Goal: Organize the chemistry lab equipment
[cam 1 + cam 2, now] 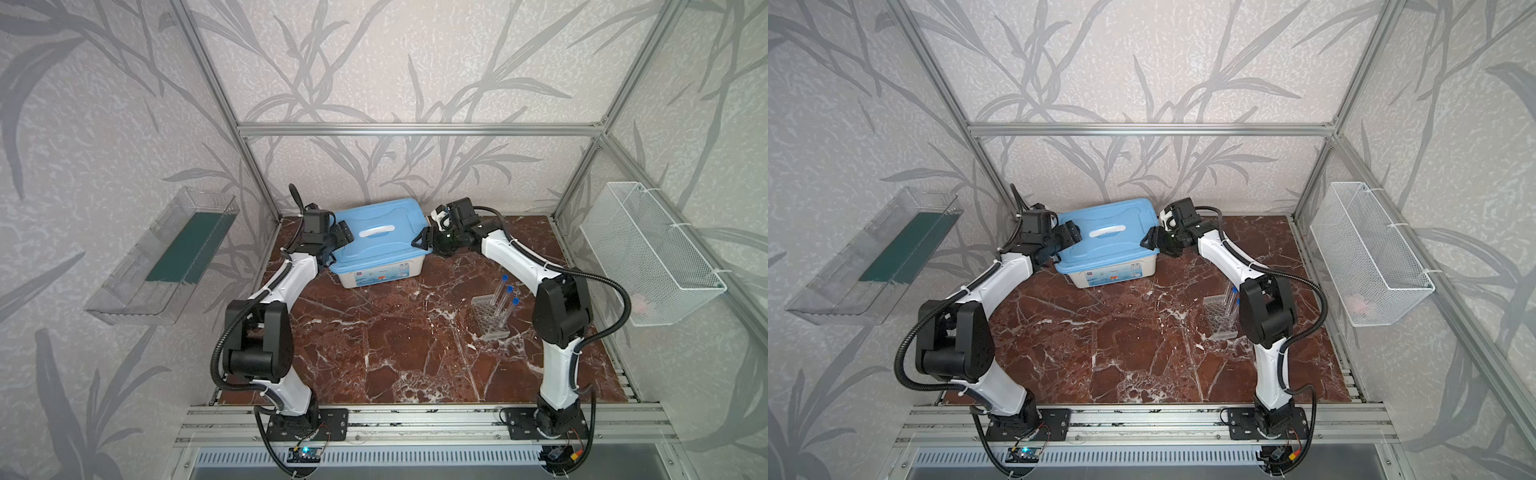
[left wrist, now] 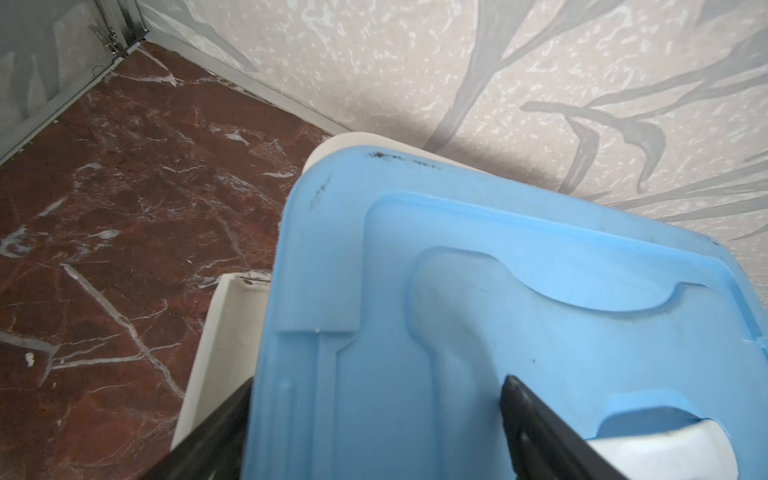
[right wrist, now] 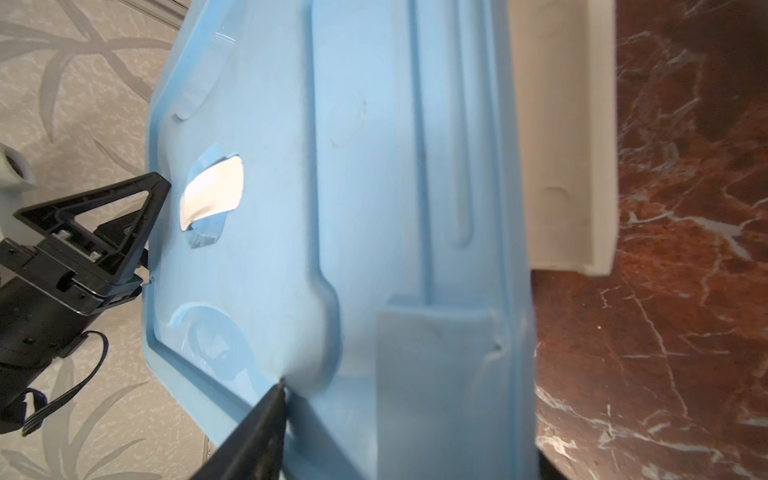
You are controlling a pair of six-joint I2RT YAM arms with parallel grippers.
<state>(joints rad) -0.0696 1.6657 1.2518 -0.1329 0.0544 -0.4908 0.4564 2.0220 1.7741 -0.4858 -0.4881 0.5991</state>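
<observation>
Tubes (image 1: 508, 297) stood in the rack (image 1: 489, 319) by my right arm (image 1: 561, 309). Left claw (image 1: 337, 246) gaped wide around one lid (image 1: 376, 249) end; right claw (image 1: 420, 244) straddled the other, grip, couldn't tell.

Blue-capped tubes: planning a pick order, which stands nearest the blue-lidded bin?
The rearmost tube, at the back end of the row in the rack; the other two stand farther forward.

White arm links (image 1: 296, 272), black joints (image 1: 266, 345), corrugated black cable hoses (image 1: 216, 357), triangular black fingers (image 3: 147, 220).
</observation>
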